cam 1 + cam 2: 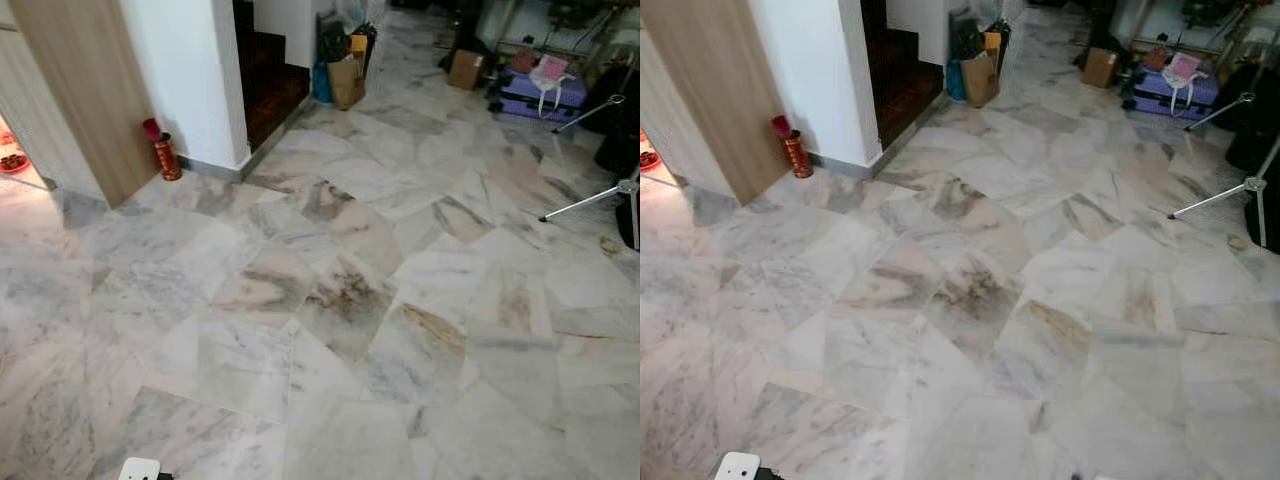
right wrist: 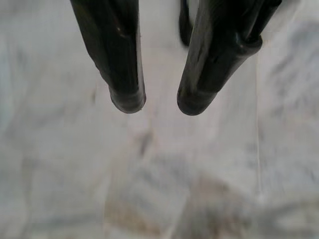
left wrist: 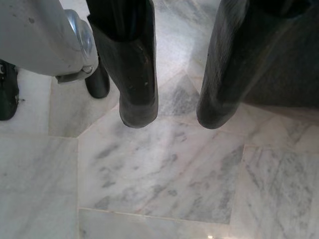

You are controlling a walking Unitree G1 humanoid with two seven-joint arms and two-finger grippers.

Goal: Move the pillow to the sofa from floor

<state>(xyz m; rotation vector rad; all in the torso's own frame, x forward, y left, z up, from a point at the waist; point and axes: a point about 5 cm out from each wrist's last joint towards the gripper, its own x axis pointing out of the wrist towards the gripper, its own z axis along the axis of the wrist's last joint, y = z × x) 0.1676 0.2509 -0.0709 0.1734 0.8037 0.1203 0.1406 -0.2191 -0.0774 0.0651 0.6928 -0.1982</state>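
I face a wide stretch of grey-white marble floor. My left gripper hangs open above the floor tiles, nothing between its two black fingers. My right gripper also points down at the marble, open with a small gap and holding nothing. A white part of my own body peeks in at the bottom edge of the left eye view.
A wooden panel and white wall stand at far left, with a red cylinder at the base. Dark stairs, paper bags, a cardboard box, a purple suitcase and tripod legs lie beyond.
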